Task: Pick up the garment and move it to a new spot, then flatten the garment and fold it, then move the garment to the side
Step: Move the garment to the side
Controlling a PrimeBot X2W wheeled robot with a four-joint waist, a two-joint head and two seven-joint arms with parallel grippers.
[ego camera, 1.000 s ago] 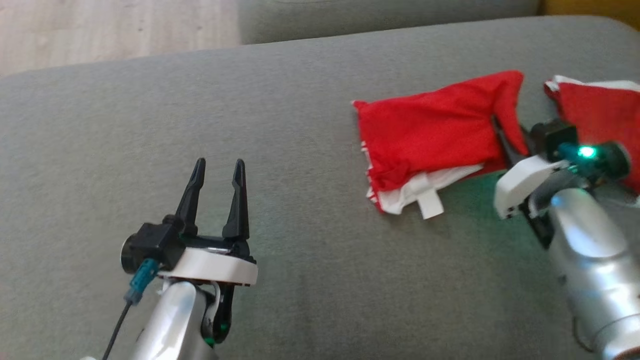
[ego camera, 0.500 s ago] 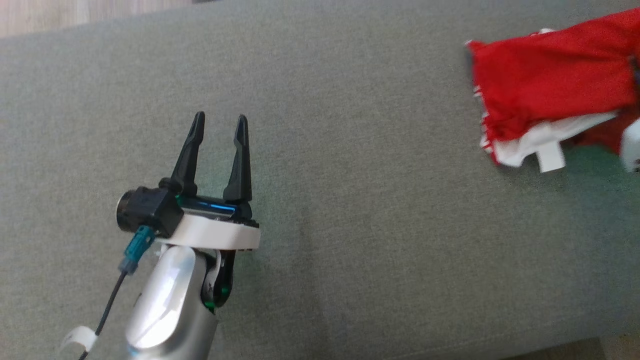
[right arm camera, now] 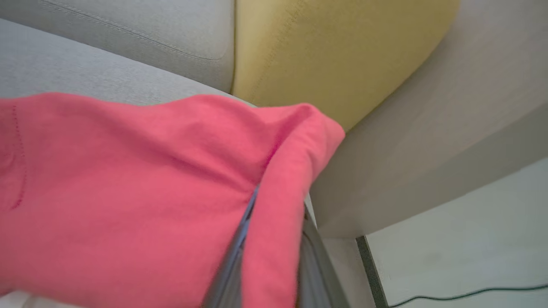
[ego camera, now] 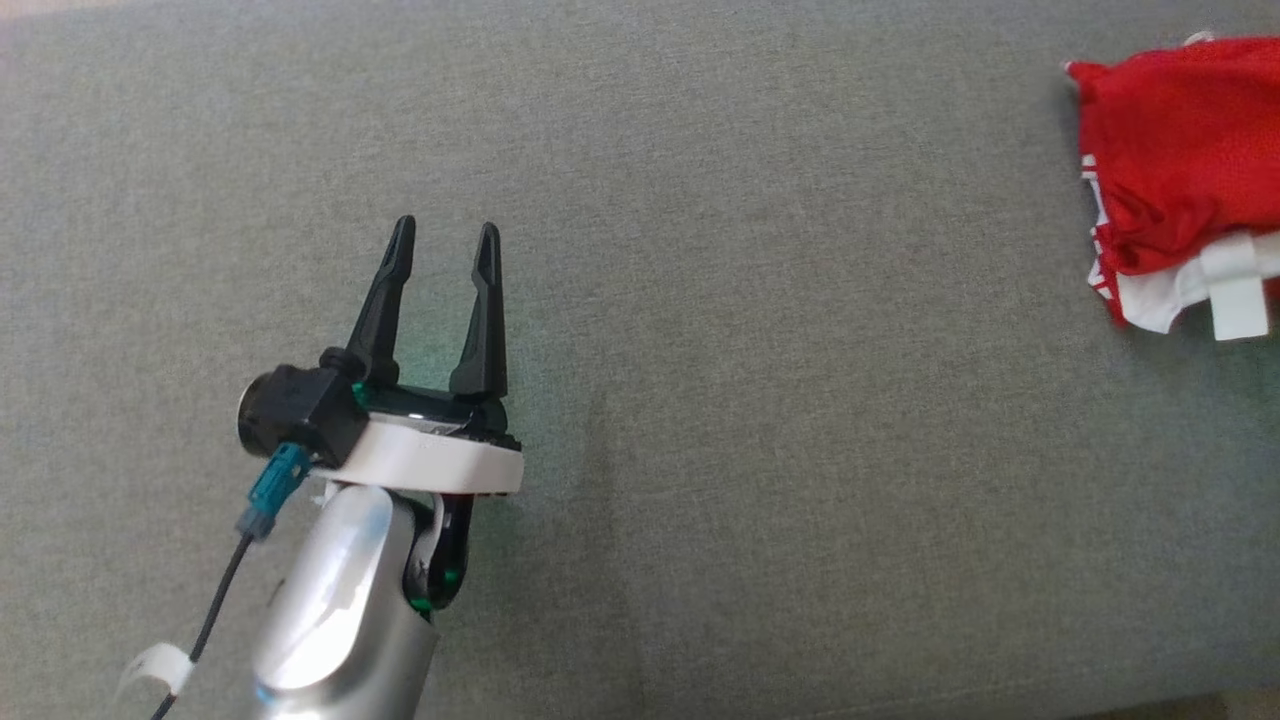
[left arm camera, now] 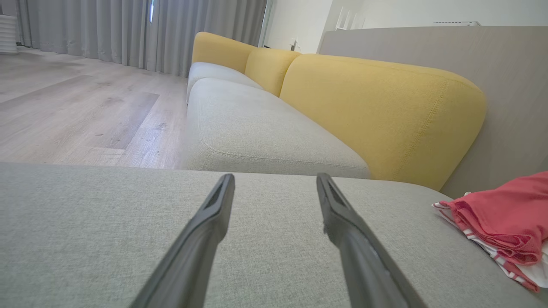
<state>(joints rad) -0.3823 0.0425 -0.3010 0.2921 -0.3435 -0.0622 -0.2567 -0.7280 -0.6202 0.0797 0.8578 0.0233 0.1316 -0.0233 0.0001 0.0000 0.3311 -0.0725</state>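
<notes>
The grey sofa seat (ego camera: 760,420) fills the foreground, with a yellow backrest (left arm camera: 376,111) behind it. The right gripper has moved sideways with its load, so the folded red garment (ego camera: 1170,150) with its white lining now lies at the head view's right edge. The cloth itself has travelled. The right gripper (right arm camera: 280,201) stays clenched on a red fold, so the move to the side looks underway. The left gripper (ego camera: 445,228) hangs spread wide and empty, well apart from the garment.

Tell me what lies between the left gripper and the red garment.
Bare grey sofa cushion separates left gripper from garment, per head view.
</notes>
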